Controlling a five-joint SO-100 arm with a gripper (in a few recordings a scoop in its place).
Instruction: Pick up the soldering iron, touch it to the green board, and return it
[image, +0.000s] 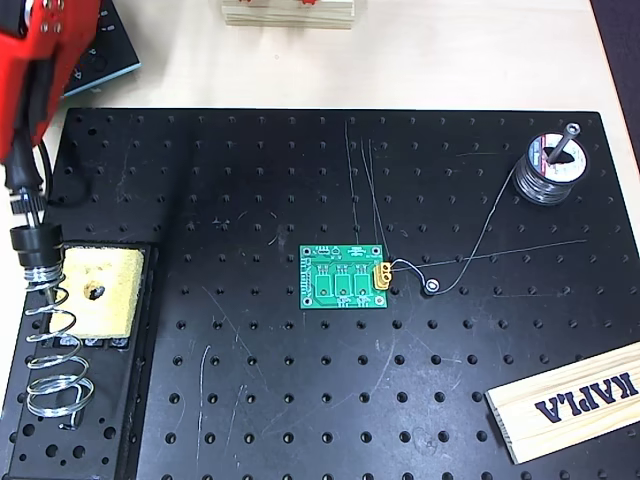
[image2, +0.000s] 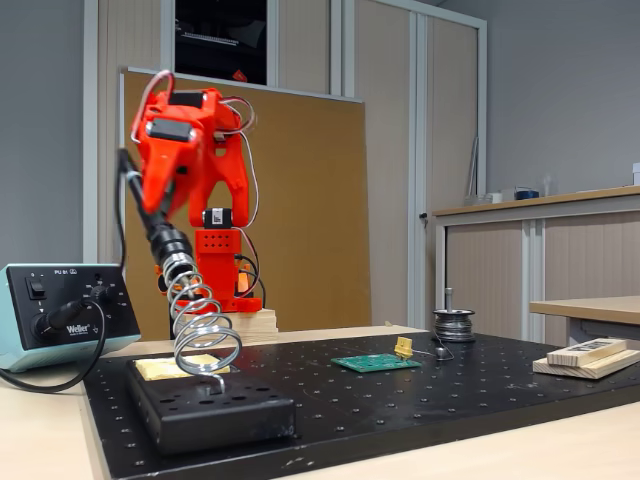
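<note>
A black rectangular stand base sits at the front of the fixed view, carrying a yellow sponge and a coiled silver spring holder. The long slim black soldering iron slants with its tip inside the coil's top. The red 2-finger gripper is clamped around its handle. The small square green circuit board lies flat mid-breadboard, well apart, beside a solder spool and wooden block.

I see a black perforated plate on my pale table. On the plate: green board at centre, solder spool at two o'clock, wooden block at four, stand base at eight.
</note>
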